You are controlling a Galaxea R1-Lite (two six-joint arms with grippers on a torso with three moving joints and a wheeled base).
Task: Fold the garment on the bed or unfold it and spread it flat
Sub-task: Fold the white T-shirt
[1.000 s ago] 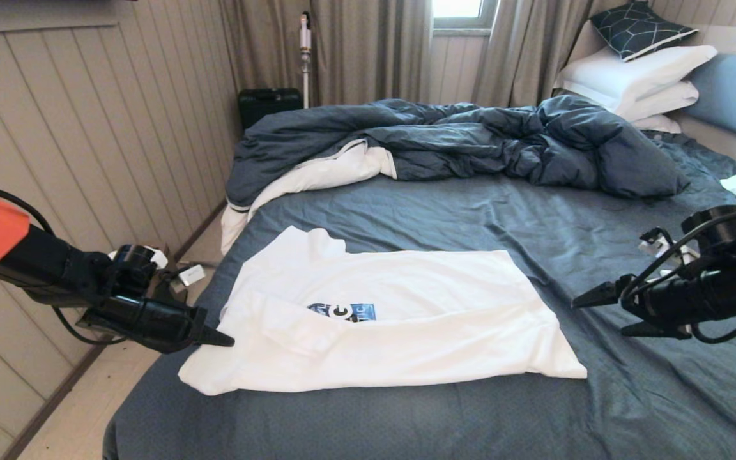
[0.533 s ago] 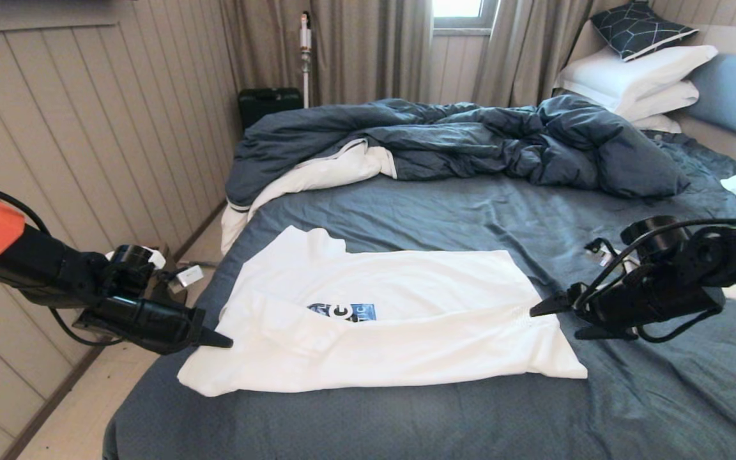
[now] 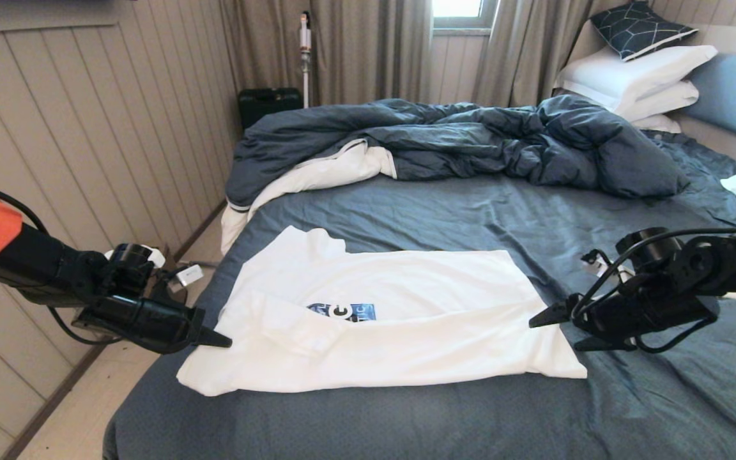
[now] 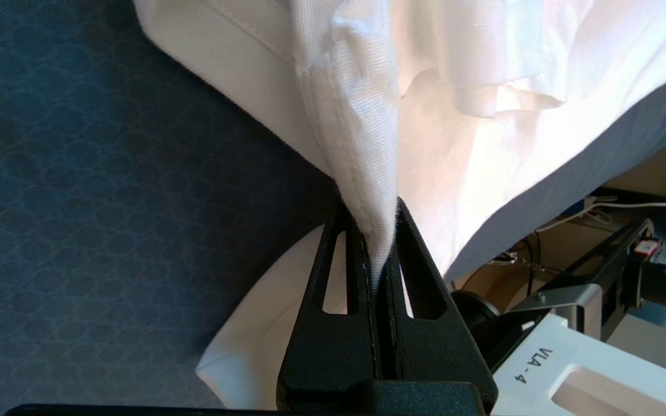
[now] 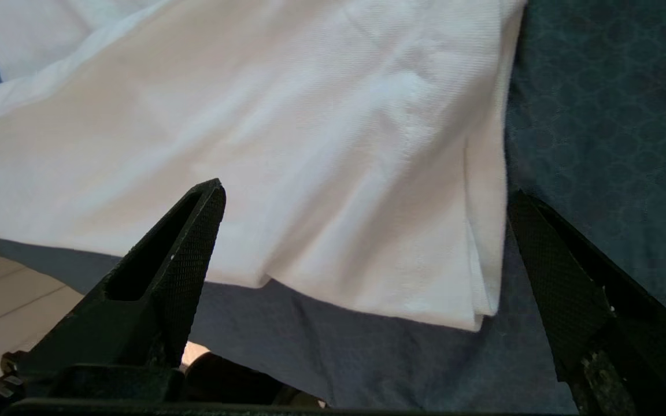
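L gripper (image 4: 378,231): jaws clamped on edge of the white tee (image 3: 381,313), at tee's 9 o'clock. R gripper (image 3: 556,329): jaws wide apart, at tee's 3 o'clock corner. 1 tee, partly folded, near edge of bed (image 3: 470,211). 1 rumpled duvet (image 3: 470,140) at 12, 3 white pillows (image 3: 636,80). Panelled wall (image 3: 87,128), curtains (image 3: 355,45).

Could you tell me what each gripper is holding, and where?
The left gripper pinches the white T-shirt at a bunched hem edge; the right gripper holds nothing.
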